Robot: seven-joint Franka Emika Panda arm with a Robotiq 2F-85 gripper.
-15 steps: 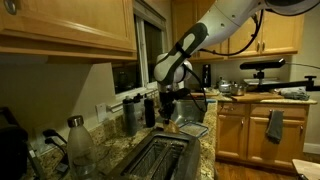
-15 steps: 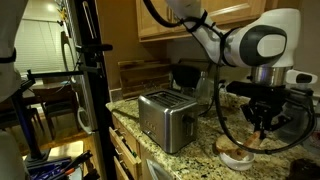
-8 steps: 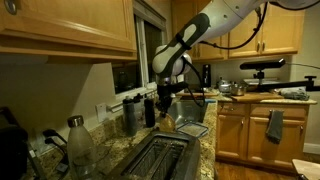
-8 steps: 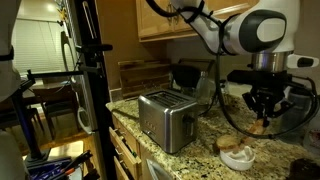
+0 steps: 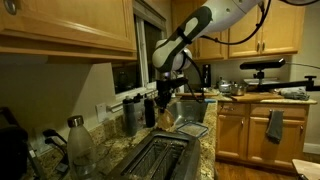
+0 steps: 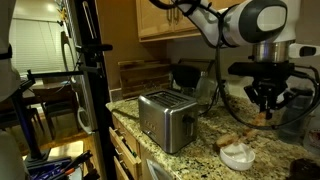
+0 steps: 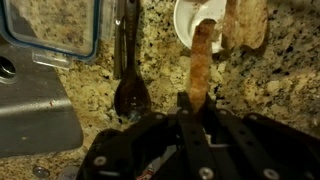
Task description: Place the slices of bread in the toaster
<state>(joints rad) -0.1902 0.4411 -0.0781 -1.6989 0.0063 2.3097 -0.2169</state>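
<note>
The toaster (image 6: 165,120) stands on the counter (image 6: 198,150), bowl (image 6: 238,156) nearby.

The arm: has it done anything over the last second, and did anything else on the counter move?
The gripper has risen above the counter, and the slice of bread clamped edge-on in its grip has gone up with it. It already gripped the slice before this span. The toaster and the white bowl stayed where they were.
</note>
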